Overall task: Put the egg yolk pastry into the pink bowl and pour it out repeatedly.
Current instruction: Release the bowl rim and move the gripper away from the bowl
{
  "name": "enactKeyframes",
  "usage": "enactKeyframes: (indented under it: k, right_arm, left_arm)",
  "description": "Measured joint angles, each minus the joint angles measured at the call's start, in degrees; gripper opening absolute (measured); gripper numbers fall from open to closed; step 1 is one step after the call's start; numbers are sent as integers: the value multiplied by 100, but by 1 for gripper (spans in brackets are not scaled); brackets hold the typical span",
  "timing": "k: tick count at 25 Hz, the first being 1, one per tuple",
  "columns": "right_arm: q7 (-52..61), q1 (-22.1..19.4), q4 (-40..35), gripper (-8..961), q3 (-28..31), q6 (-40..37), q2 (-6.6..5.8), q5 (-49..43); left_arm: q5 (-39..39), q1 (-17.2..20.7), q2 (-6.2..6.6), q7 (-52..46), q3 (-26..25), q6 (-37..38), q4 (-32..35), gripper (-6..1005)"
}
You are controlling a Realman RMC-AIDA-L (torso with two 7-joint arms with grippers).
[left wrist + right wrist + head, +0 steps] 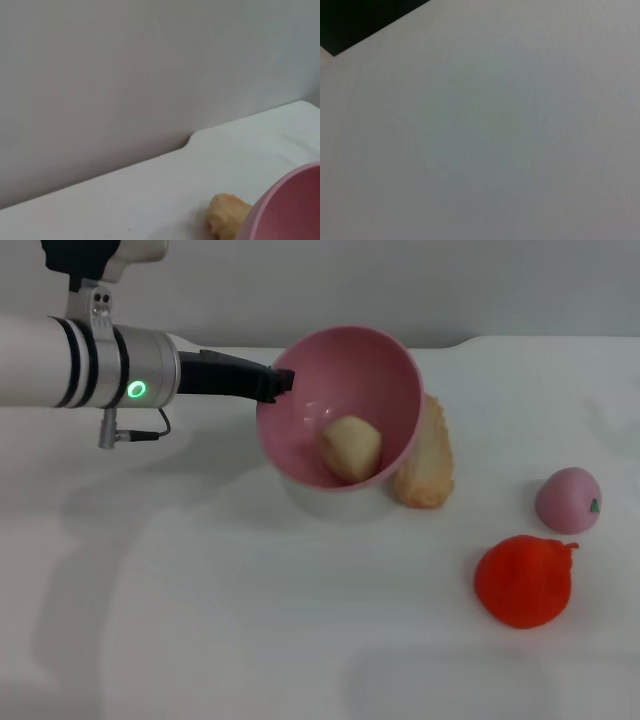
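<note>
My left gripper is shut on the left rim of the pink bowl, holding it lifted and tilted toward me above the white table. Inside the bowl the pale tan egg yolk pastry rests against the lower wall. In the left wrist view only an edge of the pink bowl shows. The right gripper is out of view; the right wrist view shows bare surface and a black corner at top left.
A long golden crusty pastry lies just behind and right of the bowl. A pink peach-like ball and a red-orange fruit sit at the right. The table's far edge meets a grey wall.
</note>
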Motion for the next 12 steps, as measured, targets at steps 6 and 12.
enactKeyframes:
  k: [6,12]
  right_arm:
    - [-3,118,394,835,-44,-214,0,-44]
    - [-64,102,532,835,-54,-268,0,-57]
  left_arm:
    - [588,-178,56,-195,-408,874,47,156]
    - [1402,-216,-1,-566,-342,1094,56,161]
